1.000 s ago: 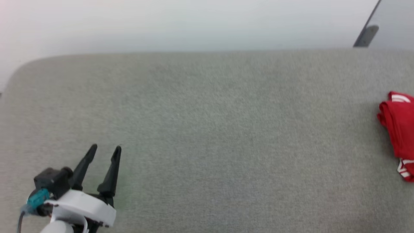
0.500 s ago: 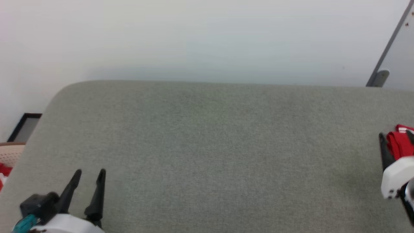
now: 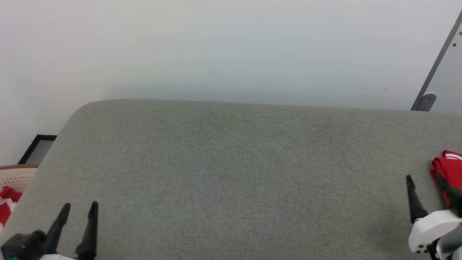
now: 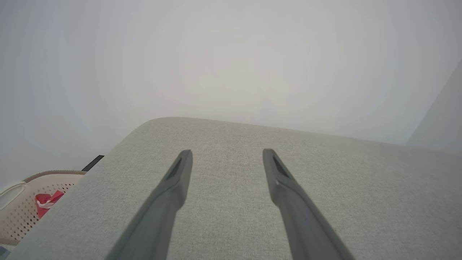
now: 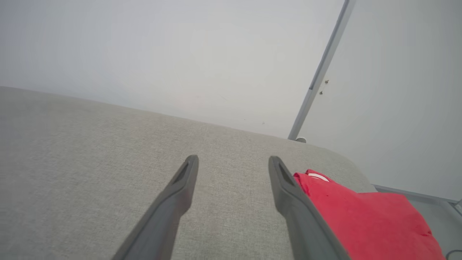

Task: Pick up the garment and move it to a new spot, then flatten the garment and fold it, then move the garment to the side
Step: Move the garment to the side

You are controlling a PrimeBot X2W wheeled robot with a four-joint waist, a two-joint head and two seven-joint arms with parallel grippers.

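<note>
Grey fabric surface [image 3: 231, 173]: wide padded top with rounded corners, white wall [image 3: 231, 47] behind.
garment [image 3: 449, 166]: red, folded into a compact bundle, white striped trim at its far end; lies at the surface's far right end, near the corner.
right gripper [image 3: 423, 177]: fingers spread wide, holding nothing; well above the surface at the garment's left side. In its wrist view the right gripper [image 5: 234, 159] has its right finger overlapping the edge of the garment [image 5: 361, 216]; contact unclear.
left gripper [image 3: 80, 206]: fingers apart, empty, over the near-left surface [image 4: 231, 216], well apart from the garment; same in its wrist view, left gripper [image 4: 227, 153].
basket [image 3: 18, 172]: beige, perforated, beside the surface's left end, lower down.
red cloth [image 4: 45, 200]: inside the basket [image 4: 54, 174], some white on it.
post [image 5: 321, 76]: grey strip slanting up the wall, far right.
</note>
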